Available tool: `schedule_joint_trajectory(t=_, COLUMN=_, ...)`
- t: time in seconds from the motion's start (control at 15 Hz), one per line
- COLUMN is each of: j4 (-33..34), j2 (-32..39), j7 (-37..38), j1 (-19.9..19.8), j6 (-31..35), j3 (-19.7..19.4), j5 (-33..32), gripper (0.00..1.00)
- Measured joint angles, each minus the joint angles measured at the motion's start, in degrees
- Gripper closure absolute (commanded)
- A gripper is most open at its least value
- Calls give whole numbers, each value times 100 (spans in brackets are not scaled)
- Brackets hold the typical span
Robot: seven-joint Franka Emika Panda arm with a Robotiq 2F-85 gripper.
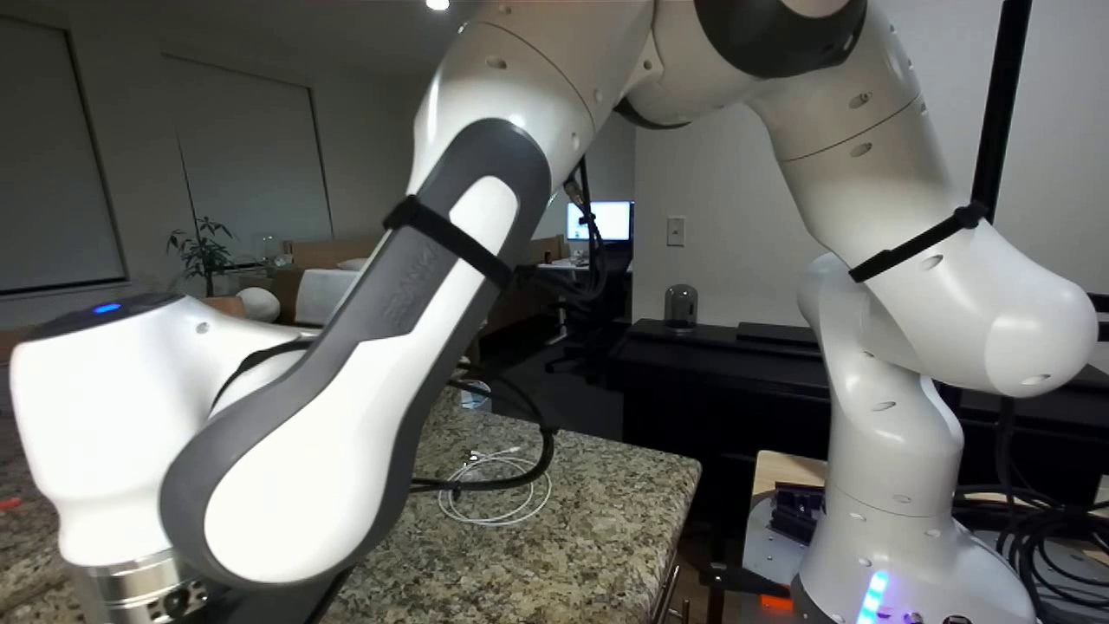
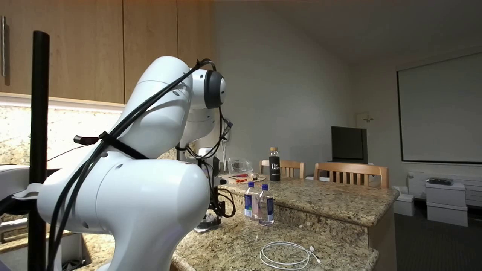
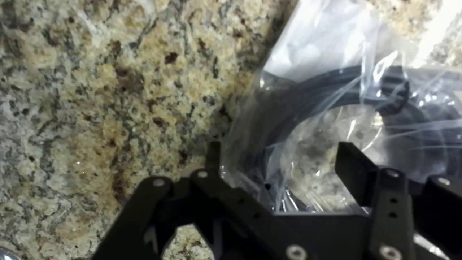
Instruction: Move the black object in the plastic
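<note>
Wrist view: coil of black cable (image 3: 314,93), one, inside a clear plastic bag (image 3: 343,43); lies on the granite bench (image 3: 108,108) below my gripper (image 3: 277,153), one side of its ring between my fingertips. Gripper: spread wide, nothing clamped; one finger at the bag's edge, the other over the coil's hollow centre; contact unclear. Done, by my judgement: positioning. Outstanding: grip, lift, and the move itself; destination unstated.

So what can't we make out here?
Coil: right side past wrist view's right edge; lower part behind hand.
Bag: cut off by wrist view's top and right edges.
Hand-bag contact: wrist view too blurred.
Bottle labels: print too small in an exterior view.
Screen: too small in an exterior view.
</note>
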Motion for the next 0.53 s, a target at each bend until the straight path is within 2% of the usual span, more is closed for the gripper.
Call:
schedule_joint_trajectory(t=0.4, j4=-43, j2=0, j7=-221, j1=-62, j6=0, j3=42, j5=167, gripper=85)
schedule_joint_trajectory(t=0.53, j4=-43, j2=-4, j7=-341, j1=-111, j6=4, j3=73, j5=244, gripper=89)
